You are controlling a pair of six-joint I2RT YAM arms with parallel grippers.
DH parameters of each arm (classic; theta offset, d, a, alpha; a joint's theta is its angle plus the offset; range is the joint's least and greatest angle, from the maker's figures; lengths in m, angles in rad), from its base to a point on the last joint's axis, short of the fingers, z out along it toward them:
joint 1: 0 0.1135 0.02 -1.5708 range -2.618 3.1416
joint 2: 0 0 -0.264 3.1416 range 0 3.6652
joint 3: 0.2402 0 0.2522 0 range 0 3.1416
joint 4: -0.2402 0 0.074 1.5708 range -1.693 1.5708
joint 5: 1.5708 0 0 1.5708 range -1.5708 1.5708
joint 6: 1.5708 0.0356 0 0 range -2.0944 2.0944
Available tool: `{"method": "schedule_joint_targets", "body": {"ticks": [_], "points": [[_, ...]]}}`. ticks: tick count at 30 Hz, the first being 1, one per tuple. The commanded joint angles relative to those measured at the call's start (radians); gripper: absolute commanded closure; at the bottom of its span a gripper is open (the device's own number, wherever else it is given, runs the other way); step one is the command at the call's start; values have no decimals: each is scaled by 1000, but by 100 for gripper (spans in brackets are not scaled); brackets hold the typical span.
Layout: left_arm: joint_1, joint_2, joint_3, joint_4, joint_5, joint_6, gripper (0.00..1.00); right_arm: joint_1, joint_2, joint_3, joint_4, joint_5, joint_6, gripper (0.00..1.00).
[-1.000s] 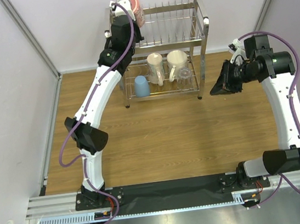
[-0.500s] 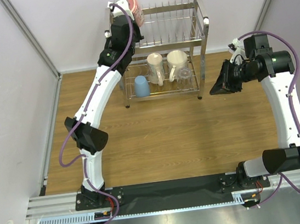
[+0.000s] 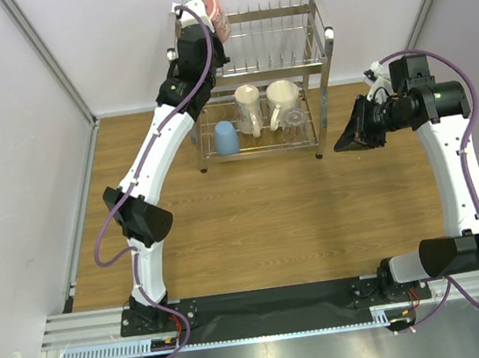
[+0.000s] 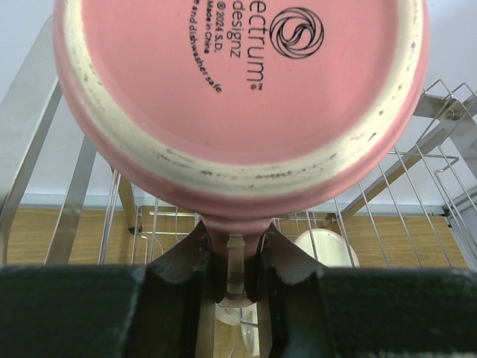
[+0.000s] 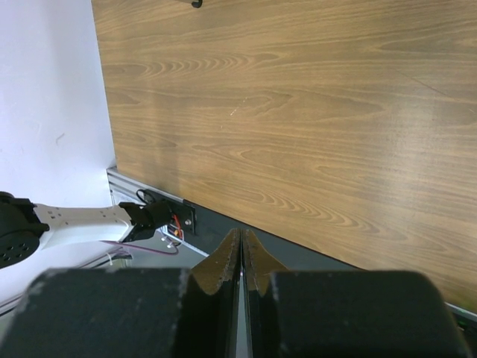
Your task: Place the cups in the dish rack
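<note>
Top external view shows you the dish rack [image 3: 278,66] standing at the far side of the wooden table [image 3: 271,219]. Your left gripper [image 3: 202,27] is up at the top left corner of the dish rack, and it has the pink mug [image 3: 206,7] in it. In the left wrist view you can see how: the two fingers [image 4: 195,257] are closed part way and pinch the mug's handle between them, and the round pink bottom of the mug faces the camera. The mug hangs over the left end of the top shelf of the dish rack. You cannot tell if it touches the wires there. The other four cups sit on the bottom shelf of the dish rack. The light blue cup [image 3: 226,137] is at the left end, bottom up. The narrow cream mug [image 3: 249,107] is in the middle, the wide cream mug [image 3: 282,96] is just to its right, and the clear glass tumbler [image 3: 295,119] is right in front of the wide one. Your right gripper [image 3: 345,140] hangs in the air to the right of the dish rack, not touching it. In the right wrist view its fingers [image 5: 223,261] are pressed tight together with nothing between them, and only bare wood is below.
</note>
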Motion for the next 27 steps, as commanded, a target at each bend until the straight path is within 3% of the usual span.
{"method": "schedule_joint_targets", "body": {"ticks": [1, 5, 15, 27], "points": [[0, -84, 32, 177, 20, -3, 100, -4, -7, 10, -134, -21, -9, 92], [0, -98, 35, 241, 47, -5, 100, -4, -10, 13, -140, -14, -11, 92], [5, -152, 78, 220, 82, -9, 100, -9, 3, 47, -144, -1, -15, 93], [-15, -434, -105, 88, 248, -29, 100, -10, 19, 82, -130, -37, -3, 93]]}}
